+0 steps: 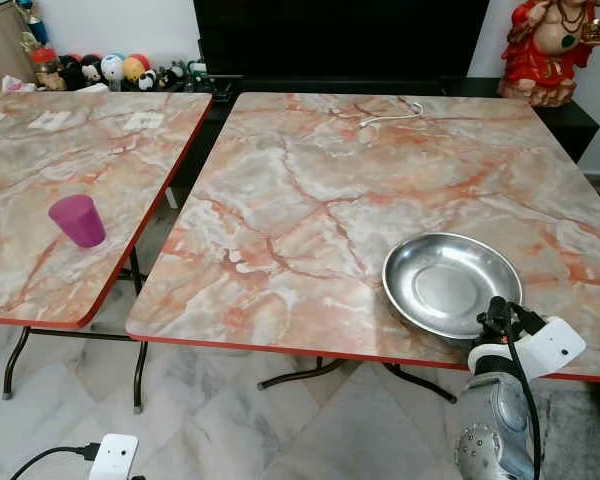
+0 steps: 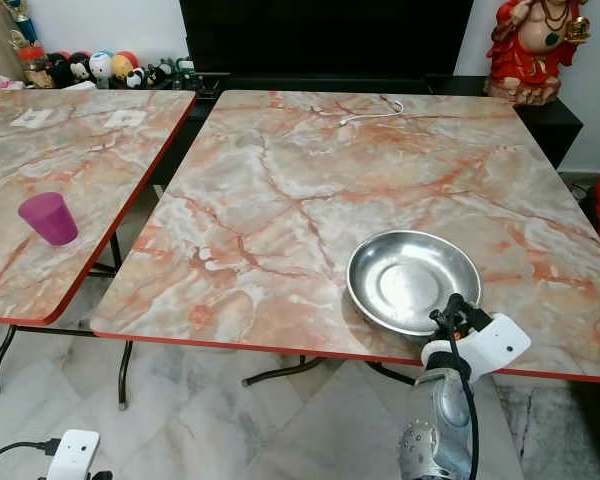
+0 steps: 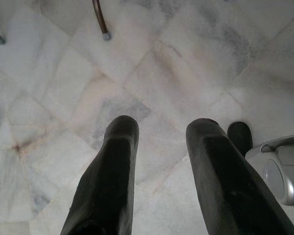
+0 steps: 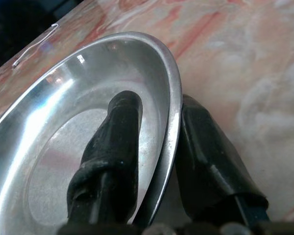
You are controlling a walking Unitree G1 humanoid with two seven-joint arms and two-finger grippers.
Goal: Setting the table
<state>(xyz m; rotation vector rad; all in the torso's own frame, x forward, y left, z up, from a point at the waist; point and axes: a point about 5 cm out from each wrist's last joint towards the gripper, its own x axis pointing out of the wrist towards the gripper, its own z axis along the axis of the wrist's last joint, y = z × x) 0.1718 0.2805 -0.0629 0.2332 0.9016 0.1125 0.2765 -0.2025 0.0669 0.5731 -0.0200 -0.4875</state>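
A round steel plate (image 1: 450,283) lies near the front right edge of the large marble-patterned table (image 1: 310,200). My right gripper (image 1: 500,318) reaches it from the front edge. In the right wrist view one finger (image 4: 112,147) rests inside the dish and the other sits outside the rim (image 4: 172,117), so the gripper is open around the plate's edge. A purple cup (image 1: 78,220) stands upright on the second table (image 1: 40,150) to the left. My left gripper (image 3: 161,132) hangs open above the floor tiles, holding nothing.
A white cable (image 1: 390,117) lies at the far edge of the main table. Behind it stand a dark cabinet (image 1: 340,40), a red statue (image 1: 545,50) and a row of toys (image 1: 110,70). Metal table legs (image 1: 140,375) stand in the gap between the tables.
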